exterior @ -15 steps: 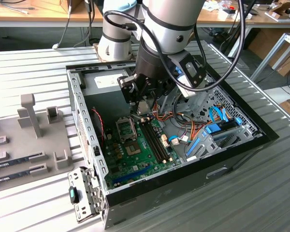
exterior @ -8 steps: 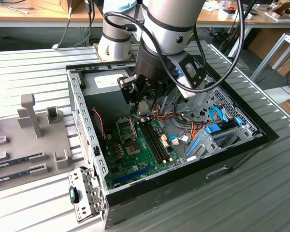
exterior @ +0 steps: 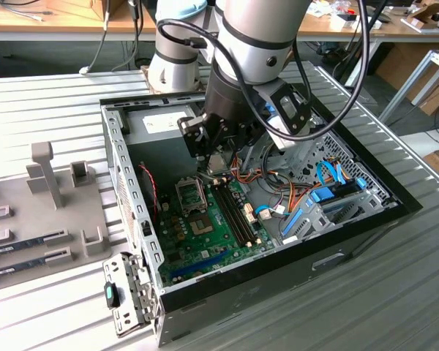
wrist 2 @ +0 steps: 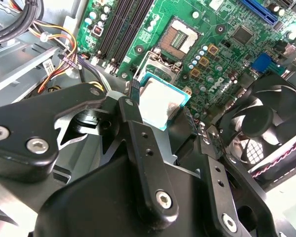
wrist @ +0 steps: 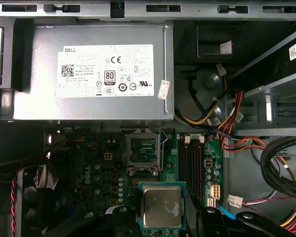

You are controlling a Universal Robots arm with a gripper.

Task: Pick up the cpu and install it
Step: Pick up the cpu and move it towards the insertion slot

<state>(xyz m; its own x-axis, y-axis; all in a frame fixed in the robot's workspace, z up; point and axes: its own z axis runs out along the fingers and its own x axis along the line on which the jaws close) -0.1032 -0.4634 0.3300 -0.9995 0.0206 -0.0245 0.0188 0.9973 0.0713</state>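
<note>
the cpu [wrist: 161,207] hangs in the air inside the open computer case [exterior: 278,285], clamped between the jaws, which are closed on two opposite edges of its green rim. its silver top faces up toward the wrist in both wrist views [wrist 2: 160,101], and it touches nothing else.

in the exterior view the cpu [exterior: 218,162] sits between 1 and 2 o'clock of the empty socket [exterior: 188,191], above the board rather than on it. the socket [wrist: 144,150] has its metal frame swung open beside it and no chip inside; the cpu is near it but not yet over it.

you should treat this chip as light, thin and stiff. the metal lid looks smooth and likely slippery, so the edge grip you have is the right hold; i'd judge the underside too delicate to touch or scrape. a skewed seat could harm the socket's contacts.

further out, the memory slots [exterior: 234,212] run just beside the socket at about 3 o'clock, the power supply [exterior: 157,124] lies at 11 o'clock, and the case rests on the slatted counter [exterior: 58,95].
</note>
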